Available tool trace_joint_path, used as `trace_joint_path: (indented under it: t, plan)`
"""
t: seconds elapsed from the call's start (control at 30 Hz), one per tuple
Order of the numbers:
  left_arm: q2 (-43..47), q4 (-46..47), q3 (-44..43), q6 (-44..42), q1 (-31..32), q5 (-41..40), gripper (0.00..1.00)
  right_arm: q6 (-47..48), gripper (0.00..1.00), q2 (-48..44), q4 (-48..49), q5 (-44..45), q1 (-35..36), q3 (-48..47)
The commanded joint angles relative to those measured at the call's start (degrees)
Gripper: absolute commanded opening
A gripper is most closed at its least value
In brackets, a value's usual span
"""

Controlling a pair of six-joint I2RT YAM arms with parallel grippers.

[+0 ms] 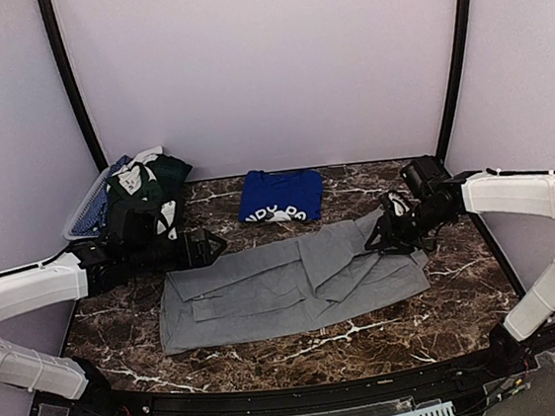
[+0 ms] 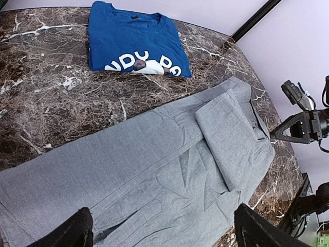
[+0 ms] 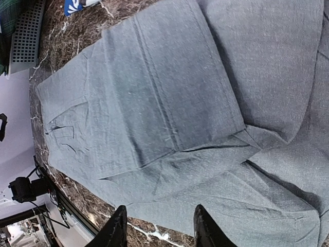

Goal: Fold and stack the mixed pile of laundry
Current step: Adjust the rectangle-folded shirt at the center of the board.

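1. Laundry lies in three places. A pair of grey trousers (image 1: 296, 286) is spread across the middle of the desk (image 1: 420, 332), and a folded blue T-shirt (image 1: 279, 196) sits just behind it. Dark green pieces (image 1: 150, 177) are heaped in the basket (image 1: 82, 217) at the far left corner.
2. The grey trousers' long axis runs side to side across the desk, with its right end angled a little toward the back. One part is already folded over the body.
3. The right tool (image 1: 385, 234) sits at that right end, over the edge of the cloth. In its wrist view the fingers (image 3: 118, 231) stand part-way apart, with cloth edge and bare desk showing between them. I can see nothing pinched.
4. The left tool (image 1: 214, 245) hangs at the trousers' left far edge, spread wide and holding nothing.
5. Each arm seems to have its own end of the trousers. I would guess the next fold carries an end along the long axis toward the middle. The right arm looks nearer to a grip.
6. The white print on the T-shirt reads roughly "NDY PA", and the fold hides the rest. A white tag on the green pile is too small to read.
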State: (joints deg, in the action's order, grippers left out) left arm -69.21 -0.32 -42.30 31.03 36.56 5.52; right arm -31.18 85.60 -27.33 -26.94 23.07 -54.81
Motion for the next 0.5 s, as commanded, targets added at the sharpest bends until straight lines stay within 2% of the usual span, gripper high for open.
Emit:
trace_joint_path:
  t: [0.0, 0.47]
  plan:
    - [0.39, -0.87, -1.68, -0.97, 0.35, -0.40, 0.95, -4.36, 0.39, 0.52, 8.41, -0.32, -0.92, 3.41]
    - [1.11, -0.76, -0.96, -0.88, 0.36, -1.34, 0.95, -6.31, 0.39, 9.93, 17.48, -2.26, -2.45, 2.95]
